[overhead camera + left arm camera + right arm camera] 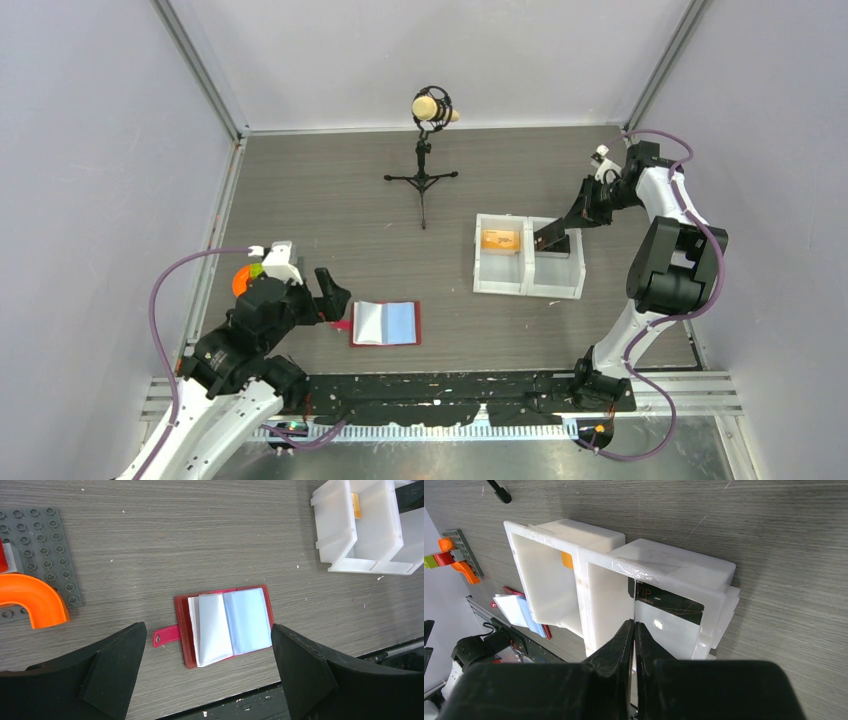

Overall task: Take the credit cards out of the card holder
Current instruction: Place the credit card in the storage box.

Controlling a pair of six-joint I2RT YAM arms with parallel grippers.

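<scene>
A grey wood-grain table (330,200) fills the floor of a pale-walled booth, with both arm bases along its near edge.

Nearest, on the left, the left gripper (208,630) hangs over the card holder (250,622) with its jaws spread as wide as they go and nothing in them. Its wrist camera shows one black finger on each side of the holder, both clear of it. The holder lies open and flat on the table, red cover down and pale blue-grey pockets up, with a white leaf half lifted and its red snap strap (165,636) sticking out sideways. This view also shows the grey studded baseplate (40,545) and the orange arch piece (35,602) beside it.

Farther back and to the right stands the white two-compartment tray (500,285). From above, an orange card (499,240) lies in its left compartment.

The right gripper (634,630) reaches into the right compartment, its fingers drawn almost together with only a slit between them. Its wrist camera shows a dark grey card (669,605) standing against the far wall of that compartment. Whether the fingers pinch that card I cannot tell.

Farthest back stands a microphone (432,105) on a small tripod.
</scene>
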